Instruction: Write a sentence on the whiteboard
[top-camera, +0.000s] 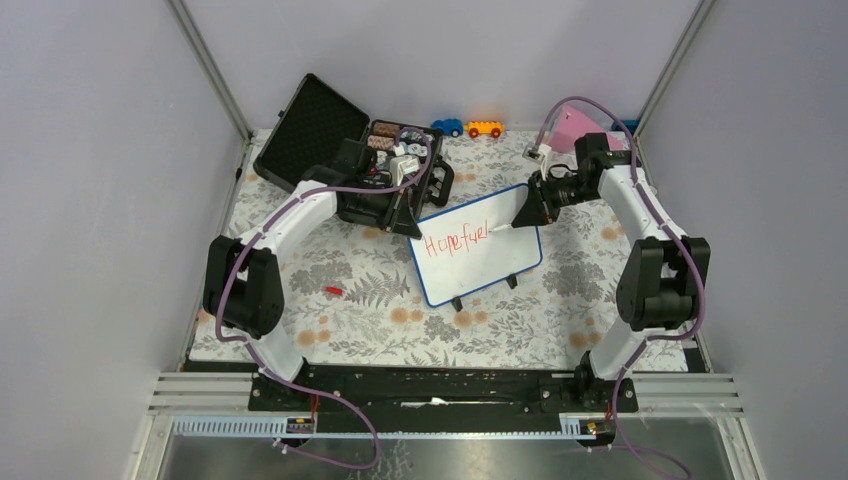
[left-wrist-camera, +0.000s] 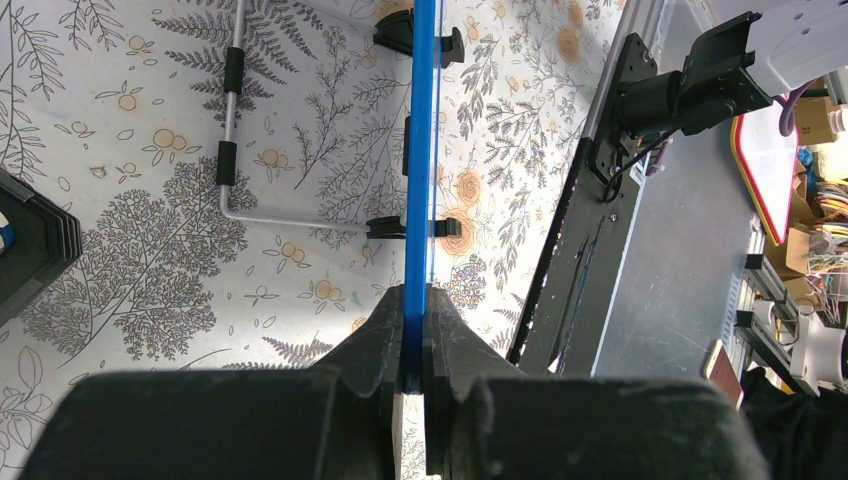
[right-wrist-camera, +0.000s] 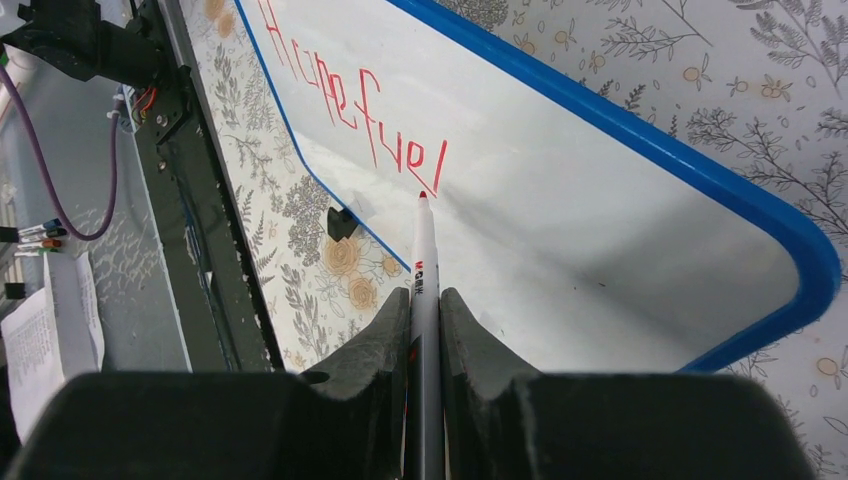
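The whiteboard (top-camera: 478, 248), white with a blue frame and two black feet, stands tilted at the table's middle. Red letters (top-camera: 455, 241) on it read "Hopefuel" in one line. My left gripper (top-camera: 404, 222) is shut on the board's upper left edge; in the left wrist view the blue frame (left-wrist-camera: 421, 150) runs edge-on between the fingers (left-wrist-camera: 375, 345). My right gripper (top-camera: 527, 214) is shut on a white marker (right-wrist-camera: 423, 290). Its red tip (right-wrist-camera: 423, 196) sits at the board just under the last "l" of the letters (right-wrist-camera: 360, 110).
An open black case (top-camera: 340, 140) with small items lies behind the left gripper. Two toy cars (top-camera: 467, 128) and a pink object (top-camera: 577, 128) sit at the back. A red marker cap (top-camera: 334, 291) lies on the floral cloth at left. The board's wire stand (left-wrist-camera: 232, 130) rests behind it.
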